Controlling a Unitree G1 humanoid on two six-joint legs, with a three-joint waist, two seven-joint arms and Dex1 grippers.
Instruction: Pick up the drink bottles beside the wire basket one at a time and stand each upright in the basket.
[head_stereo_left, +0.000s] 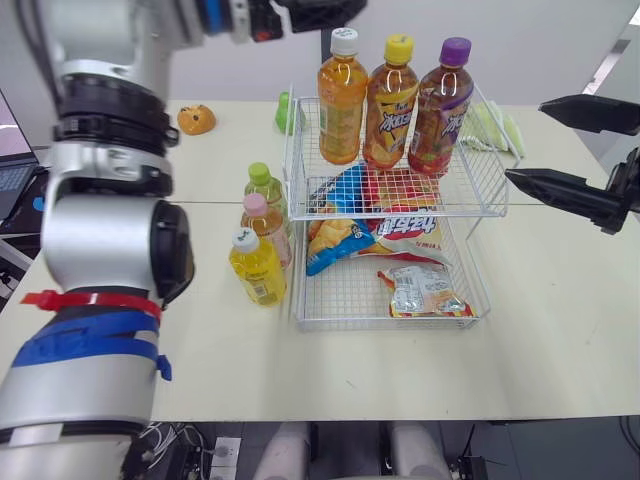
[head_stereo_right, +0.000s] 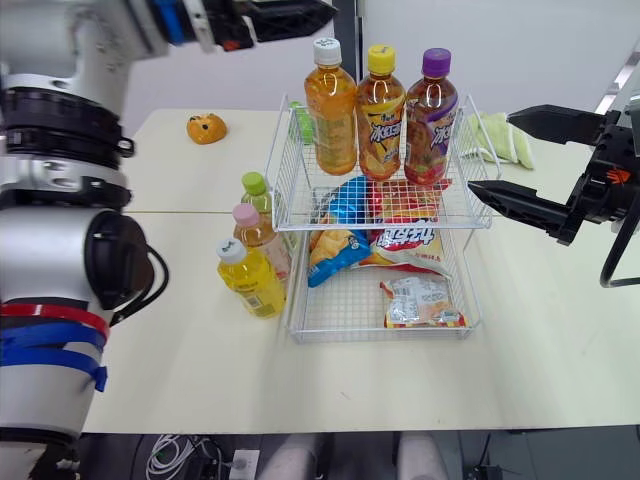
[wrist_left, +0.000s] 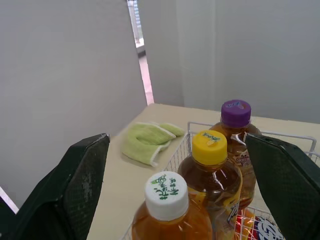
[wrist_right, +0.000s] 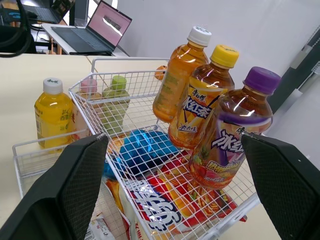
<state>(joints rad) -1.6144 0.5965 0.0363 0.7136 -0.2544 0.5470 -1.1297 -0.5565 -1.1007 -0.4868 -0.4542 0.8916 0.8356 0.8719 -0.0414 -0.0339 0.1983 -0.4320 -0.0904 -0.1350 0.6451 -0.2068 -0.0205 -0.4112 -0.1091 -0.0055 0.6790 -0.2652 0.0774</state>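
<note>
Glossy clear plastic bottles (head_stereo_left: 342, 100), white coated-wire basket (head_stereo_left: 480, 213), matt tabletop (head_stereo_left: 560, 330)

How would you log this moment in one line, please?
in basket: three upright bottles | beside it: three standing bottles | left jaws: open, raised near basket | right jaws: open, empty, right of basket

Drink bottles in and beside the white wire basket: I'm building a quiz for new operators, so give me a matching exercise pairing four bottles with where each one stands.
Things
1. purple-capped dark tea bottle
2. white-capped yellow juice bottle
3. green-capped pale green bottle
4. white-capped orange tea bottle

Places
A. on the cream table, nearest the robot of the three beside the white wire basket
B. basket's upper shelf, robot's left end of the row
C. basket's upper shelf, robot's right end of the row
D. on the table, farthest of the three beside the basket

Pairs: 1-C, 2-A, 3-D, 4-B
</note>
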